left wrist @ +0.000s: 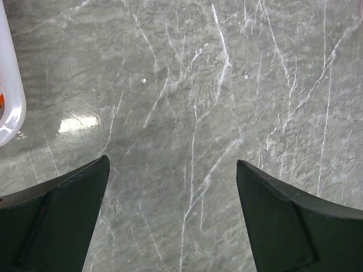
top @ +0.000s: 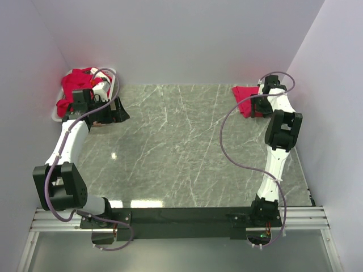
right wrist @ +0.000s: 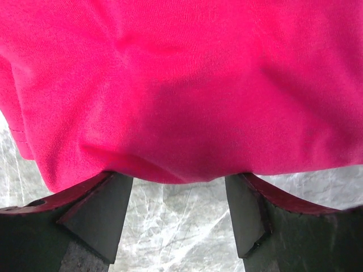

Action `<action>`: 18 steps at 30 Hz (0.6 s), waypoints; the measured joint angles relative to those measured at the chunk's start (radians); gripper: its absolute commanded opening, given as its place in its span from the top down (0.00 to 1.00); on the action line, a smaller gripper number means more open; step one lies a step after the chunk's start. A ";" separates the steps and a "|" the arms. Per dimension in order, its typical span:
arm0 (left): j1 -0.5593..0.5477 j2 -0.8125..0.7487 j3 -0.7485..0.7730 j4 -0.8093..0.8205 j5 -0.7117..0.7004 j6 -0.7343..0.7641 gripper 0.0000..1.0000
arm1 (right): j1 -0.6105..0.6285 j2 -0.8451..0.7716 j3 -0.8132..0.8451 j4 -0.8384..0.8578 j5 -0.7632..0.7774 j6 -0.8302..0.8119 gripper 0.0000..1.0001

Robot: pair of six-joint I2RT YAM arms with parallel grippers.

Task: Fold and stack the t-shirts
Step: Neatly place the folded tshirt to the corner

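Note:
A folded crimson t-shirt (top: 243, 97) lies at the table's far right; in the right wrist view this t-shirt (right wrist: 181, 85) fills the upper part of the picture. My right gripper (top: 251, 105) (right wrist: 177, 177) is low at its near edge with the jaws apart. The fabric's edge drapes over both fingertips, and bare marble shows between the fingers (right wrist: 96, 209). More crumpled red t-shirts (top: 76, 82) sit in the white bin (top: 57, 112) at the far left. My left gripper (top: 113, 110) (left wrist: 173, 164) is wide open over bare marble just right of the bin, holding nothing.
The bin's white rim (left wrist: 8, 102) shows at the left edge of the left wrist view. White walls close in the table on the left, back and right. Purple cables loop off both arms.

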 measured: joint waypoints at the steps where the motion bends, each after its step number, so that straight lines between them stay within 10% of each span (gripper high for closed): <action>1: 0.000 0.002 0.001 0.000 0.002 0.000 0.01 | 0.000 0.002 0.005 -0.001 -0.002 -0.003 0.25; 8: 0.000 0.020 0.002 0.000 0.009 -0.001 0.01 | 0.004 0.005 0.012 0.005 -0.011 -0.036 0.10; 18: 0.000 0.030 0.006 -0.002 0.019 -0.008 0.01 | 0.027 0.005 0.012 0.016 0.006 -0.044 0.20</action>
